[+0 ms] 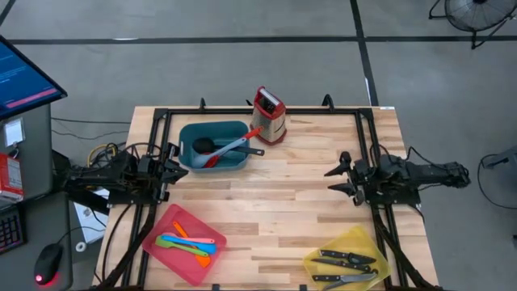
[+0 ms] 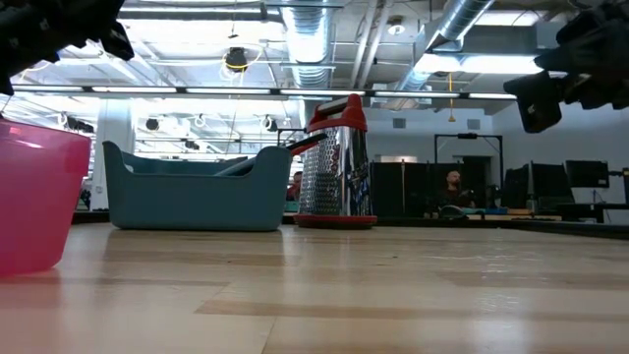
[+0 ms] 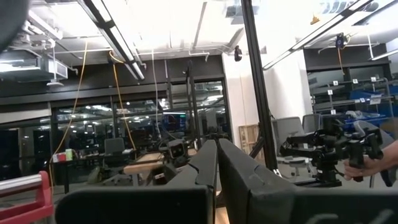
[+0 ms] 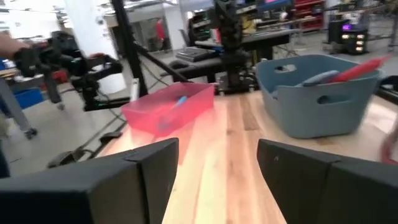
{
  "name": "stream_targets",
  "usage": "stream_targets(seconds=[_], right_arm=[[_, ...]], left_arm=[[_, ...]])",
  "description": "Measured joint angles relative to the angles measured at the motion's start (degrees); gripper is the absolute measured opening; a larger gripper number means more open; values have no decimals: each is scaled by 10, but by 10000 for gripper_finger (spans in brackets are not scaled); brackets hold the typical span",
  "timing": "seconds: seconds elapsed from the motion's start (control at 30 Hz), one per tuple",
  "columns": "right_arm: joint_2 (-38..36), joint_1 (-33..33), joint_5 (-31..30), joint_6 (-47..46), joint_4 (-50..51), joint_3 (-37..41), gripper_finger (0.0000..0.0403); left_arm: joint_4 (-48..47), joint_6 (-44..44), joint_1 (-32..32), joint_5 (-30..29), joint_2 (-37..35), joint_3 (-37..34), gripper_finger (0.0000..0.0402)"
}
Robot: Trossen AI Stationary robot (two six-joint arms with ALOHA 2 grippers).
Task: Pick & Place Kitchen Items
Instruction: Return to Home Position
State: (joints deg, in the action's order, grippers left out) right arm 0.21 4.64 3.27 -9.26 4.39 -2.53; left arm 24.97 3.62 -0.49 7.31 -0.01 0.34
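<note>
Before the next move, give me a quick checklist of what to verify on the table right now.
1. Knives lying in yellow bin: ok.
2. Plastic utensils in red tray: ok.
3. Ladle and spoons in teal bin: ok.
4. Left pincer shut, holding nothing, at table's left side: ok.
5. Right pincer open, empty, at right side: ok.
6. Grater upright beside teal bin: ok.
</note>
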Motion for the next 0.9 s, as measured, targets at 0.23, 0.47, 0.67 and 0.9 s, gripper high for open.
stream_targets(seconds=[0.23,0.47,0.67,0.9], right_arm=[[0,-22,-1,-3,1,0,213],[1,-13,-1,9,-6,3,215],[1,-14,-33,24,-16,7,213],[1,-14,-32,23,-16,7,215]], left_arm=[[0,0,-14,0,0,0,2],[0,0,-15,0,0,0,2],[0,0,-15,0,0,0,2],[0,0,-15,0,0,0,2]])
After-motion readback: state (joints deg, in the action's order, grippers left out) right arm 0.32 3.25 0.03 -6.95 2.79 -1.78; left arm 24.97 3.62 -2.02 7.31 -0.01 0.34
